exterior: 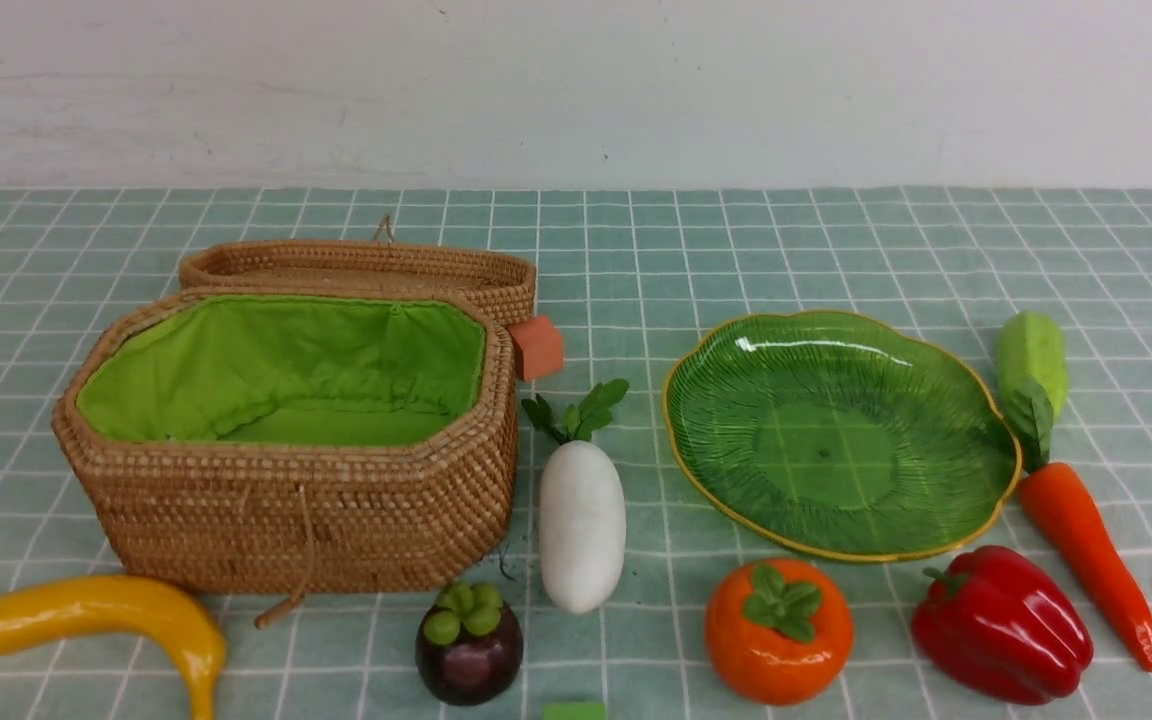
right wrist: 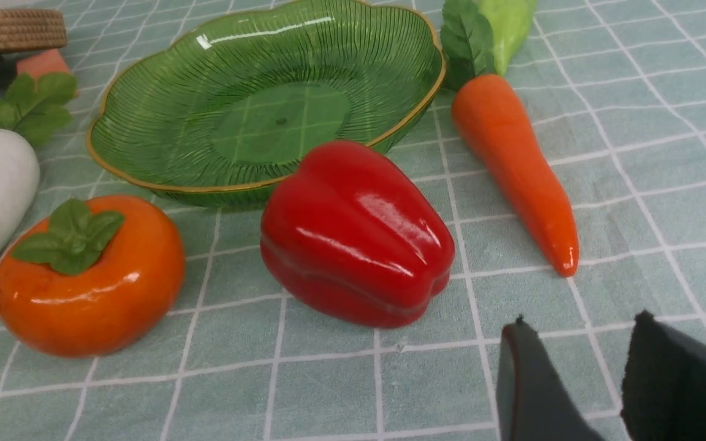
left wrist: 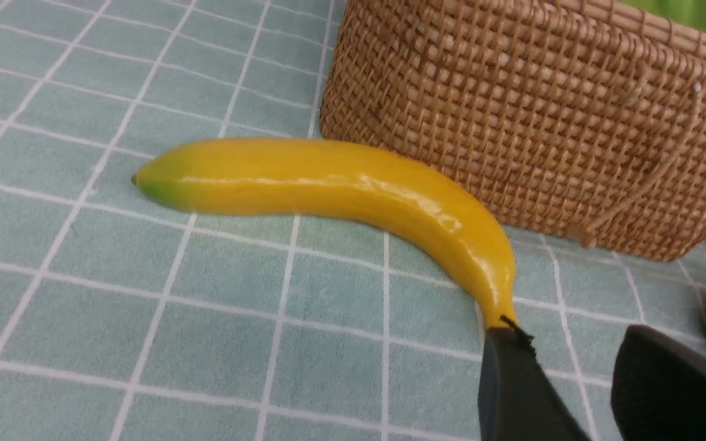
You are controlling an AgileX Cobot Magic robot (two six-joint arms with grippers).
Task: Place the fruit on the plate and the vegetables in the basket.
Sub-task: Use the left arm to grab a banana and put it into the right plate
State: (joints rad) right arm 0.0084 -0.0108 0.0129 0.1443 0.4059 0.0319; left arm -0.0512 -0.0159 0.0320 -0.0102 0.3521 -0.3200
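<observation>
Banana crosswise, stem end nearward.

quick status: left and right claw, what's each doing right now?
Left claw: open, holding nothing.
Right claw: open, holding nothing.

Checked teal-green tablecloth, white grid lines, is covering the whole work surface. Plain off-white wall, faintly scuffed, is standing behind it. Soft, even light is falling across both.
</observation>
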